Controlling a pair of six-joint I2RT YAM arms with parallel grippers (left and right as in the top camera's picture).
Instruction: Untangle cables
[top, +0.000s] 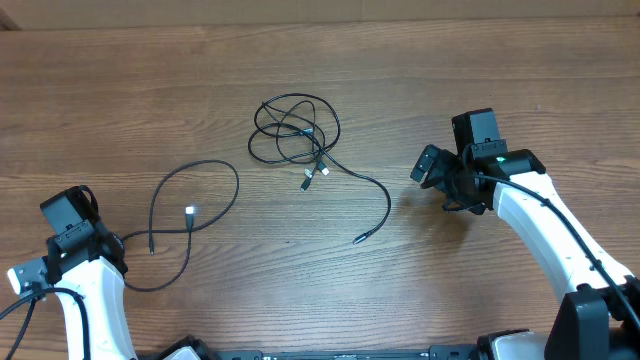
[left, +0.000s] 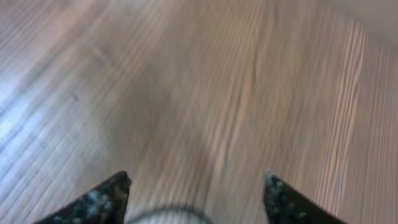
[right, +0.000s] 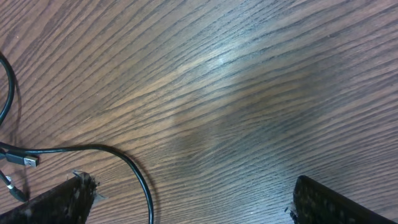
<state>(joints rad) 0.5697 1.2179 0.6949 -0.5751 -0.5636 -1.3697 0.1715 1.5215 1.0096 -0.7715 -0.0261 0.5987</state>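
Tangled cables (top: 297, 132) at table (top: 480, 60) centre, one loose cable (top: 190, 210) at their 8 o'clock; left claw (left: 196, 186) and right claw (right: 189, 190) both spread wide, empty

no writing, label or number can be read anywhere here, not on the table (top: 400, 60) or the cables (top: 297, 131).

Left pincer (left: 196, 185), right pincer (right: 191, 186): splayed.
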